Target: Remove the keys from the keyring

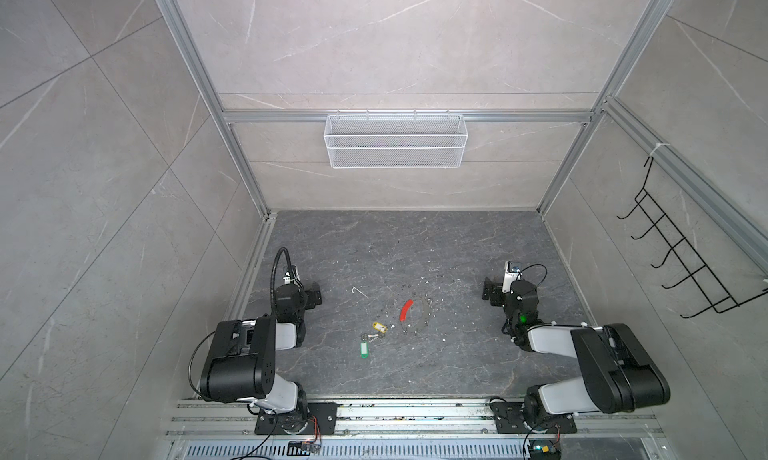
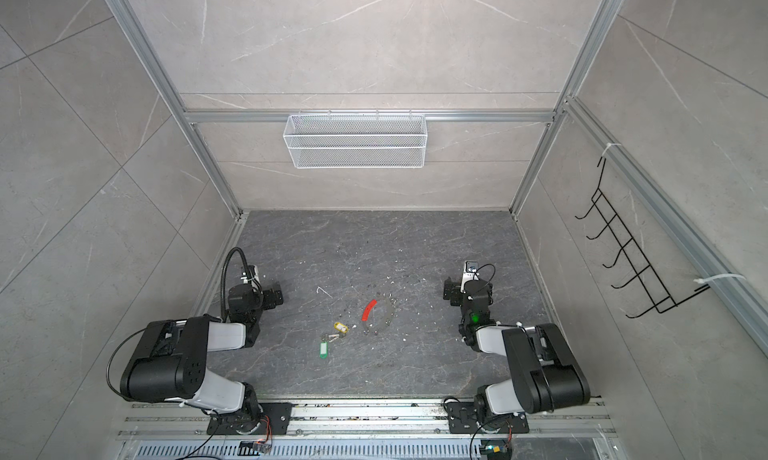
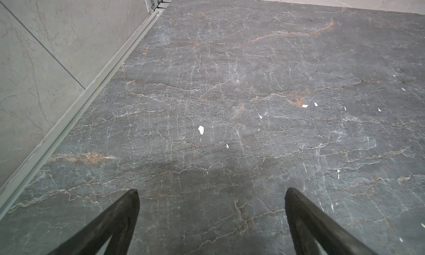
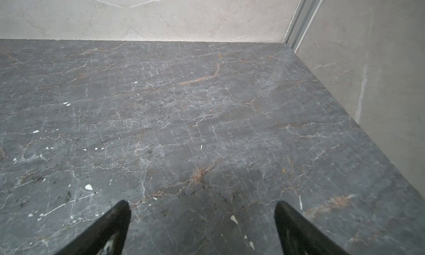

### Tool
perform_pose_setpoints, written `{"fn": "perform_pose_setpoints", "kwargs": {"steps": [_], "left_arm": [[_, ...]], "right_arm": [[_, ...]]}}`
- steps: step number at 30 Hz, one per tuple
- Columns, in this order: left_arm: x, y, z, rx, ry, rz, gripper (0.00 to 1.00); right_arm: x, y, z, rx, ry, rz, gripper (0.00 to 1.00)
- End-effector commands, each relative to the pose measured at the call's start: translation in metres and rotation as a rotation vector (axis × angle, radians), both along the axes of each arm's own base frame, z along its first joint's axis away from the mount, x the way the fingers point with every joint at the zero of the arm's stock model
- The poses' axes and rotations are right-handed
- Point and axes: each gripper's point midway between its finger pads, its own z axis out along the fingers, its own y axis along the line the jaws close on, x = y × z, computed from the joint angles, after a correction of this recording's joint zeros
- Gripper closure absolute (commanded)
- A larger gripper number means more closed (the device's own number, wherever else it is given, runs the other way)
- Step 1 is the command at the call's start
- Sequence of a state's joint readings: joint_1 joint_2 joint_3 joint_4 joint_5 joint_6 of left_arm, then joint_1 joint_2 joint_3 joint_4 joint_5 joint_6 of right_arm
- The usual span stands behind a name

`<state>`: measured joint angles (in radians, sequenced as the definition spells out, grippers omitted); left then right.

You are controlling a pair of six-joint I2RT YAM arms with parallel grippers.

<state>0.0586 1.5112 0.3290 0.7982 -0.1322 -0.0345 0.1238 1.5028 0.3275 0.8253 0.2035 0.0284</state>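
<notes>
The keyring (image 1: 417, 317) (image 2: 380, 316), a thin dark wire hoop with a red sleeve (image 1: 406, 309) on its left arc, lies flat at the middle of the dark marble table (image 1: 415, 250). The keys (image 1: 370, 336) (image 2: 330, 336) lie just left of the hoop with a small gap to it. One has a yellow tag (image 1: 379, 326), the other a green tag (image 1: 364, 350). My left gripper (image 1: 316, 297) (image 3: 211, 191) hangs open far to their left. At the far right my right gripper (image 1: 488, 289) (image 4: 202, 204) is open too. Both wrist views show only bare marble between the fingers.
White flecks litter the marble around the hoop. A white mesh basket (image 1: 395, 140) hangs on the back wall and a black wire hook rack (image 1: 681, 250) on the right wall. Aluminium rails (image 1: 415, 412) carry both arm bases along the front edge.
</notes>
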Motion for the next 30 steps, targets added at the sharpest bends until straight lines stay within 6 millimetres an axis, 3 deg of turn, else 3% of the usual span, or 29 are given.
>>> {"fn": "perform_pose_setpoints", "kwargs": {"steps": [1,30], "left_arm": [[0.0127,0.0023,0.0272,0.006,-0.100,0.019,0.00],[0.0138,0.0027,0.0269,0.007,-0.095,0.020,0.00]], "right_arm": [[0.0118,0.0077,0.0165,0.007,-0.051,0.042,0.01],[0.0134,0.0066,0.0178,0.002,-0.068,0.037,0.01]]}}
